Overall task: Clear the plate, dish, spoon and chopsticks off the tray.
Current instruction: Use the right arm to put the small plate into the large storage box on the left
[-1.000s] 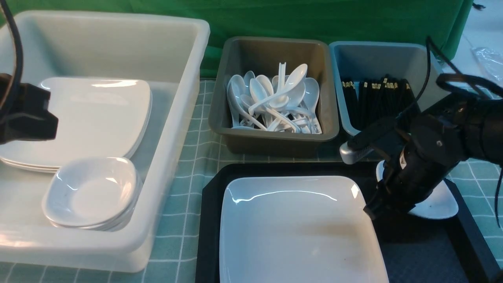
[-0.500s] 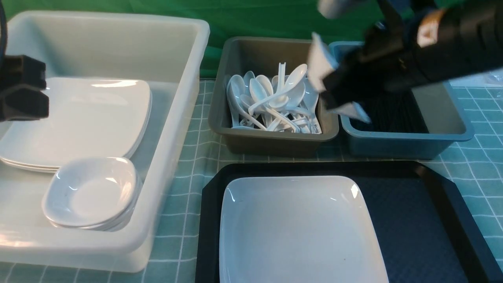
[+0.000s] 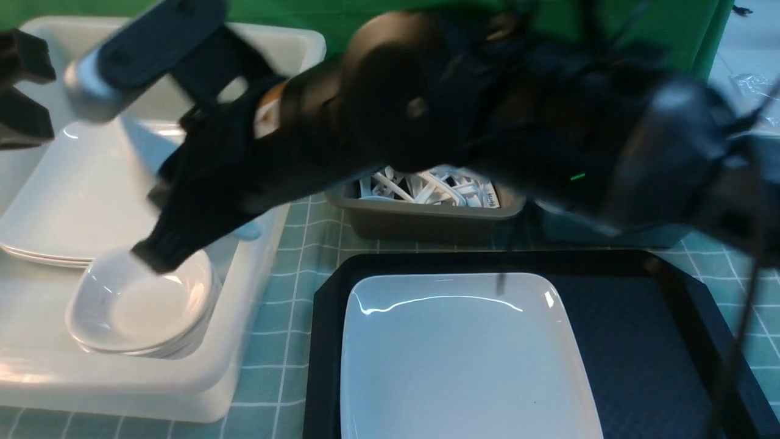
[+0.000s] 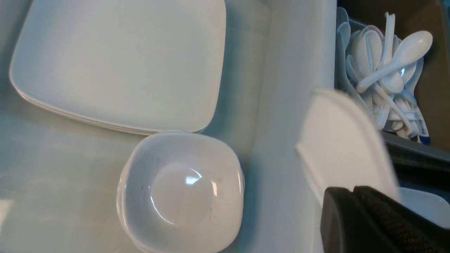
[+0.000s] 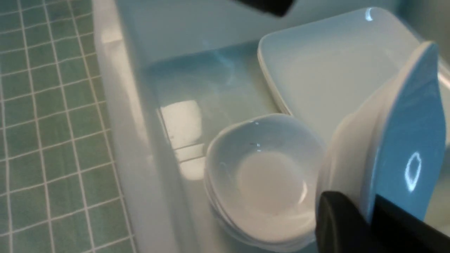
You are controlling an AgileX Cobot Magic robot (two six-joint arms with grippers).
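Note:
My right gripper [image 5: 365, 207] is shut on the rim of the small white dish [image 5: 404, 133], which it holds on edge just above the stack of small dishes [image 5: 263, 175] in the white tub. In the front view the right arm reaches across to the left, its gripper [image 3: 151, 256] over that stack [image 3: 140, 305], and hides the held dish. The dish is a blur in the left wrist view [image 4: 348, 140]. The large white plate [image 3: 463, 360] lies on the black tray [image 3: 646, 366]. No spoon or chopsticks lie on the tray. My left gripper [image 3: 21, 91] [image 4: 353, 191] is shut and empty.
The white tub [image 3: 292, 42] also holds a stack of large plates [image 3: 79, 201]. A grey tub [image 3: 420, 216] of white spoons [image 4: 386, 70] stands behind the tray. The right arm hides the tub to its right. Green checked cloth covers the table [image 3: 286, 317].
My right gripper has lifted the dish off the tray's right side and swung it left past the tubs to over the white tub. My left gripper has risen.

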